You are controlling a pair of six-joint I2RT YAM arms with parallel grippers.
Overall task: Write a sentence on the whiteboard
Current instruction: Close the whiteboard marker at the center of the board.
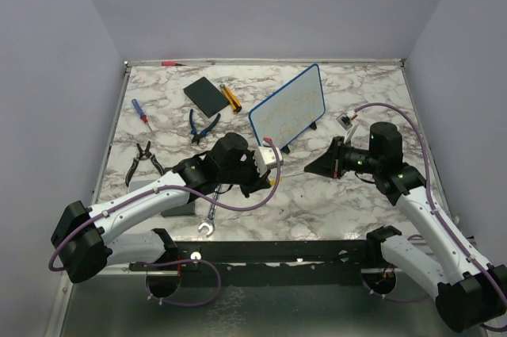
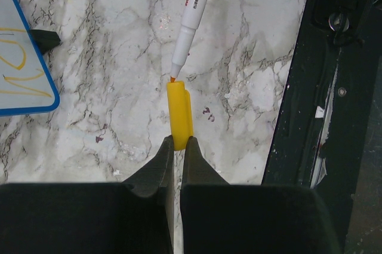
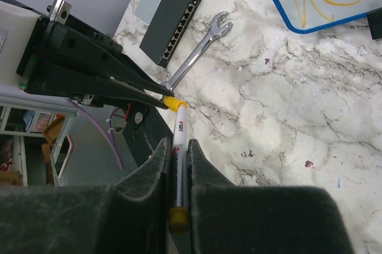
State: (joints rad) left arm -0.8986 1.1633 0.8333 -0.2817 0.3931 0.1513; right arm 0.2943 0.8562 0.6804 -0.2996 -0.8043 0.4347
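A blue-framed whiteboard (image 1: 287, 109) stands tilted on a marble table (image 1: 333, 202). A faint yellow handwritten sentence (image 1: 297, 103) runs across its white face. Just in front of the whiteboard, the two grippers meet tip to tip. The left gripper (image 2: 177, 141) has its jaws closed, pinching a yellow marker cap (image 2: 179, 113). The right gripper (image 3: 178, 146) has its jaws clamped on a white marker (image 2: 192, 9), whose orange tip sits at the cap's open end. A wrench (image 3: 197, 55) lies further in front of the whiteboard, by the left arm.

Marble-look worktop (image 1: 317, 210) in a plain booth
Pale lavender walls (image 1: 261, 4) close it in on three sides; the light is soft and even, with faint shadows.
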